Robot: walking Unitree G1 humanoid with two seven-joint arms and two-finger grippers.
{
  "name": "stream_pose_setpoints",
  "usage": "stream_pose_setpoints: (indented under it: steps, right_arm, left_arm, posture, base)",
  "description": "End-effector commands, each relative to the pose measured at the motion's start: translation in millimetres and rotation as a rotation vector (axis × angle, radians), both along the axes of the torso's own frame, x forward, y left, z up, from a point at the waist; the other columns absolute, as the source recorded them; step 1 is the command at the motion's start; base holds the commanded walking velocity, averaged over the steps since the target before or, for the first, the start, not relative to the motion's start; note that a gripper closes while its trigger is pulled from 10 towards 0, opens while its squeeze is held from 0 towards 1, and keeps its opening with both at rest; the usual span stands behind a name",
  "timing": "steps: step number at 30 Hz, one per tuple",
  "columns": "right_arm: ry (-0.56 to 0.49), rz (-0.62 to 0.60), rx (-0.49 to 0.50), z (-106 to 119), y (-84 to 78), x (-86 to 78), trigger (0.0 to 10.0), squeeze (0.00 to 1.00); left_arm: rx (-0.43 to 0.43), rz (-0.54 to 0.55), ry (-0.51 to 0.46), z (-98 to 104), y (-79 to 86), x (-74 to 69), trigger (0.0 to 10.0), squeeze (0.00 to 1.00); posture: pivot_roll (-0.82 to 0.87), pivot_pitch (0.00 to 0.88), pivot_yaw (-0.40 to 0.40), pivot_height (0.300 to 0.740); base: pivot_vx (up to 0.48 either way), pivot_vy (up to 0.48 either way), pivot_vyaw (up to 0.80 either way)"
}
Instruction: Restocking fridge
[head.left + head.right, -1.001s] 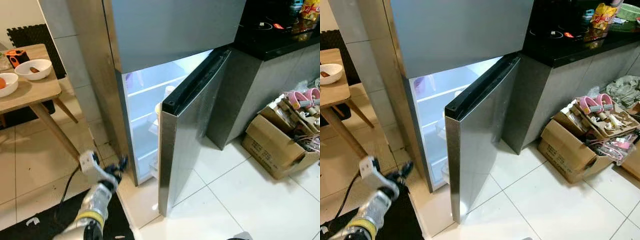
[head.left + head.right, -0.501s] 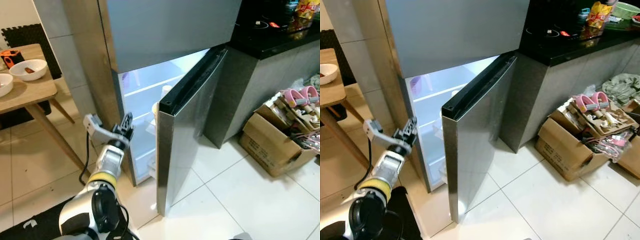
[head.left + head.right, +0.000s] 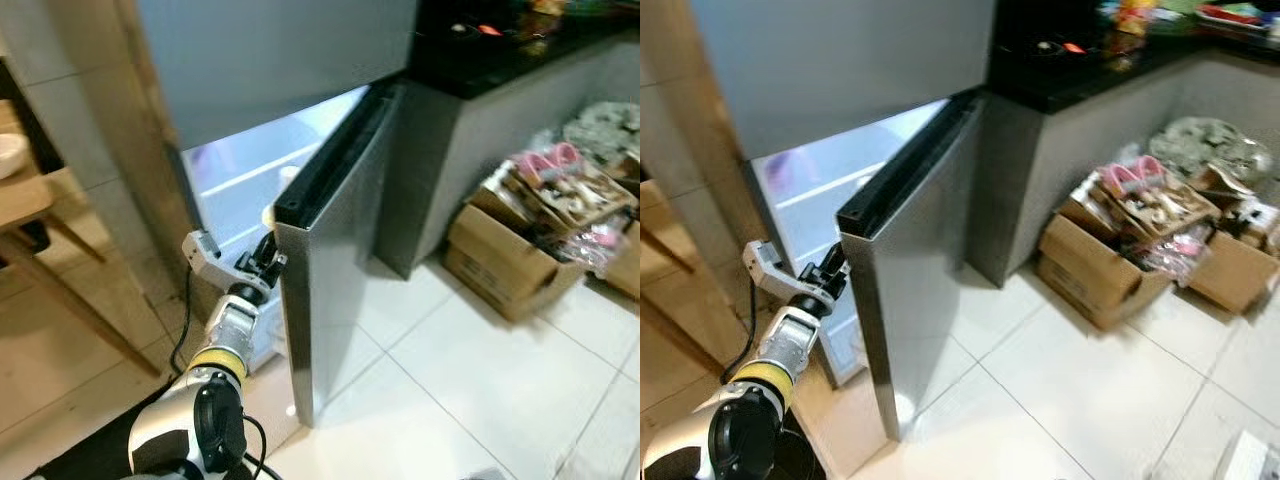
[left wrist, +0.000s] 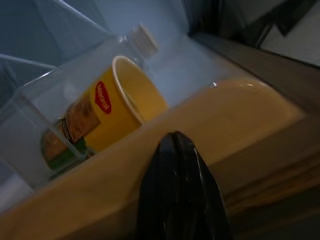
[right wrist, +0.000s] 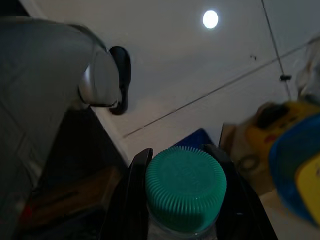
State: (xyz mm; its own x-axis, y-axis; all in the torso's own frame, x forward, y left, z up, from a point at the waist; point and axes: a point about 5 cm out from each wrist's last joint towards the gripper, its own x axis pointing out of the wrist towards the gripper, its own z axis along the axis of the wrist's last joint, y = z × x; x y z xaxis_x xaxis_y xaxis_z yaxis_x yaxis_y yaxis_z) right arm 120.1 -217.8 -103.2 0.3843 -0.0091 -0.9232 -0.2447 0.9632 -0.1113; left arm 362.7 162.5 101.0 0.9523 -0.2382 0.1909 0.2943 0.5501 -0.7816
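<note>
The steel fridge's lower door (image 3: 345, 300) stands partly open, and the lit shelves (image 3: 235, 175) show behind it. My left gripper (image 3: 268, 262) reaches into the gap at the door's inner edge, fingers shut with nothing between them. In the left wrist view its tip (image 4: 175, 137) sits just short of a clear bin holding a yellow cup (image 4: 127, 102) and a white-capped bottle (image 4: 142, 37). In the right wrist view my right gripper (image 5: 179, 162) is shut on a bottle with a green cap (image 5: 186, 187), held low over the floor.
A dark counter (image 3: 500, 45) adjoins the fridge on the right. Open cardboard boxes of clutter (image 3: 505, 250) sit on the white tiles below it. A wooden table (image 3: 25, 200) stands at the left, and a black mat (image 3: 90, 450) lies by my feet.
My left arm rose from near the floor and reached to the fridge door's inner edge. The camera moved closer and turned right, so the whole scene shifted left.
</note>
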Motion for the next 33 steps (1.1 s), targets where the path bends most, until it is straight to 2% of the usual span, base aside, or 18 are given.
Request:
stream_pose_setpoints:
  steps: [1, 6, 7, 8, 10, 14, 20, 21, 23, 27, 30, 32, 33]
  right_arm:
    - [0.002, -0.007, 0.001, -0.3, 0.6, -0.4, 10.0, 0.0]
    - [0.01, -0.01, -0.006, -0.6, -0.8, -1.7, 10.0, 0.0]
    - [0.013, -0.011, -0.009, -0.7, -1.4, -2.5, 10.0, 0.0]
    - [0.02, -0.013, -0.017, -0.9, -2.7, -3.7, 10.0, 0.0]
    - [0.022, -0.015, -0.019, -1.0, -3.2, -4.1, 10.0, 0.0]
    - [0.025, -0.011, -0.029, -0.9, -4.2, -4.4, 10.0, 0.0]
    - [0.013, -0.007, -0.036, -0.4, -4.5, -3.1, 10.0, 0.0]
    - [0.013, -0.007, -0.036, -0.4, -4.5, -3.1, 10.0, 0.0]
    - [0.0, -0.019, -0.029, -0.1, -4.3, -2.4, 10.0, 0.0]
    - [-0.001, -0.017, -0.027, -0.1, -3.8, -2.3, 10.0, 0.0]
    - [0.0, -0.017, -0.025, -0.3, -3.4, -2.6, 10.0, 0.0]
    - [0.0, -0.017, -0.025, -0.3, -3.4, -2.6, 10.0, 0.0]
    - [0.0, -0.015, -0.023, -0.4, -3.1, -2.7, 10.0, 0.0]
  left_arm:
    - [0.027, -0.088, 0.014, -0.1, -18.9, 1.2, 10.0, 0.0]
    - [0.029, -0.122, 0.012, -3.5, -26.5, -1.4, 10.0, 0.0]
    - [0.029, -0.133, 0.012, -5.2, -29.5, -2.7, 10.0, 0.0]
    - [0.033, -0.176, 0.017, -10.9, -39.7, -7.1, 10.0, 0.0]
    - [0.035, -0.193, 0.019, -13.1, -43.7, -8.8, 10.0, 0.0]
    - [0.013, -0.316, 0.069, -35.0, -73.0, -27.5, 10.0, 0.0]
    - [0.005, -0.526, 0.049, -47.4, -107.4, -49.5, 10.0, 0.0]
    - [0.005, -0.526, 0.049, -47.4, -107.4, -49.5, 10.0, 0.0]
    - [0.009, -0.599, 0.03, -49.1, -116.0, -56.1, 10.0, 0.0]
    - [0.015, -0.633, 0.024, -51.3, -118.3, -60.2, 10.0, 0.0]
    - [0.038, -0.604, 0.053, -56.8, -109.2, -60.9, 10.0, 0.0]
    - [0.038, -0.604, 0.053, -56.8, -109.2, -60.9, 10.0, 0.0]
    - [0.054, -0.576, 0.079, -61.5, -100.9, -61.5, 10.0, 0.0]
  posture:
    - [-0.1, 0.029, -0.008, 0.74]
    - [-0.1, 0.026, -0.008, 0.74]
    - [-0.1, 0.026, -0.008, 0.74]
    - [-0.09, 0.025, -0.009, 0.74]
    - [-0.09, 0.025, -0.009, 0.74]
    - [-0.1, 0.023, -0.008, 0.74]
    - [-0.1, 0.023, -0.008, 0.74]
    - [-0.1, 0.023, -0.008, 0.74]
    - [-0.09, 0.025, -0.008, 0.74]
    - [-0.09, 0.026, -0.006, 0.74]
    - [-0.09, 0.024, -0.006, 0.74]
    - [-0.09, 0.024, -0.006, 0.74]
    - [-0.09, 0.022, -0.007, 0.74]
  base:
    - [0.0, 0.0, -0.8]
    - [0.0, 0.0, -0.8]
    - [0.0, 0.0, -0.8]
    - [0.0, 0.0, -0.8]
    - [0.0, 0.0, -0.8]
    - [0.0, 0.0, -0.8]
    - [0.0, 0.0, -0.8]
    - [0.0, 0.0, -0.8]
    - [0.0, 0.0, 0.0]
    - [0.0, 0.0, 0.0]
    - [0.0, 0.0, 0.0]
    - [0.0, 0.0, 0.0]
    - [0.0, 0.0, 0.0]
